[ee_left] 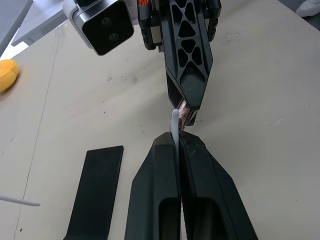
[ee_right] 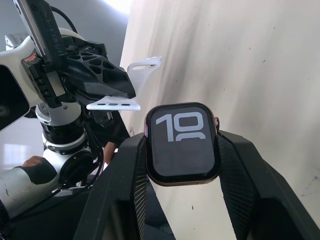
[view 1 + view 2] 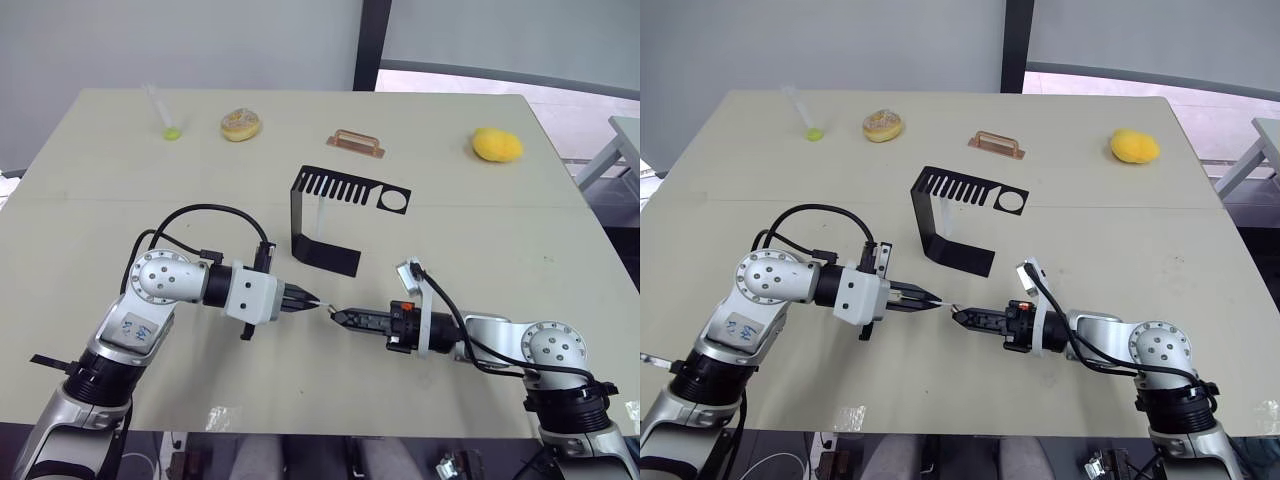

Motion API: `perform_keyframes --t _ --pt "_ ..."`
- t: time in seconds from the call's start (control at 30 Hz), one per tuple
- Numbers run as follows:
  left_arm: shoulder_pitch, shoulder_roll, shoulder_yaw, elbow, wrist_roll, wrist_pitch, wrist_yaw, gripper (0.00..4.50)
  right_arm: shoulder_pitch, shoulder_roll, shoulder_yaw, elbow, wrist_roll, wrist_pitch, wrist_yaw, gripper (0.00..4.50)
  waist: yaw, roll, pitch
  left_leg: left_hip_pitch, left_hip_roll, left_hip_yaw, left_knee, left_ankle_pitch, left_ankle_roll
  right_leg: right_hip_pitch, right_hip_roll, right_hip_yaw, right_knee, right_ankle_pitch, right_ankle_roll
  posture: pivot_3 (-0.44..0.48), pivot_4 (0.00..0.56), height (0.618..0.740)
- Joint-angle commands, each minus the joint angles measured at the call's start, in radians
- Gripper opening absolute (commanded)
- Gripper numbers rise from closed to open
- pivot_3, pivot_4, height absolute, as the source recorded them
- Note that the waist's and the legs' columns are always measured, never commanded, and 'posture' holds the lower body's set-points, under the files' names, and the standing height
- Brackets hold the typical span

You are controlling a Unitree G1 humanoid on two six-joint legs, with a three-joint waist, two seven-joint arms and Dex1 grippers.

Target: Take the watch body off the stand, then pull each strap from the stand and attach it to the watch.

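The black C-shaped stand (image 3: 330, 215) stands mid-table, just behind both grippers. My right gripper (image 2: 182, 145) is shut on the watch body (image 2: 183, 143), a black case with a copper-toned rim and white digits, held by its sides. My left gripper (image 1: 177, 140) is shut on a white strap (image 1: 174, 124), seen edge-on between the fingers. The two grippers meet tip to tip above the front of the table (image 3: 120, 180), with the strap's end close to the watch body's edge. In the right wrist view a slotted white strap end (image 2: 114, 105) pokes out of the left gripper.
Along the table's far edge lie a clear tube with a green tip (image 3: 165, 118), a round beige bun-like thing (image 3: 241, 124), a copper-coloured bar (image 3: 356, 143) and a yellow lump (image 3: 497, 145). Black cables loop over both arms.
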Motion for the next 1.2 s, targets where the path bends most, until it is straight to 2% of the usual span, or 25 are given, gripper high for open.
perform_keyframes --t 0.03,1.2 --pt "0.005 0.008 0.016 -0.040 -0.019 0.004 0.004 0.00 0.004 0.000 -0.003 -0.032 0.013 -0.014 0.013 1.51 0.000 0.000 0.000 0.000 0.000 0.000 0.000 0.000 0.000 0.000 0.000 0.000 0.000 0.000 0.000 0.000 0.150 0.740" --pt "0.012 -0.007 -0.021 -0.040 0.016 0.017 0.017 0.00 0.004 0.006 0.005 -0.041 0.001 -0.013 0.018 1.51 0.000 0.000 0.000 0.000 0.000 0.000 -0.001 0.000 0.000 0.000 0.000 0.000 -0.001 0.000 0.000 0.000 0.150 0.740"
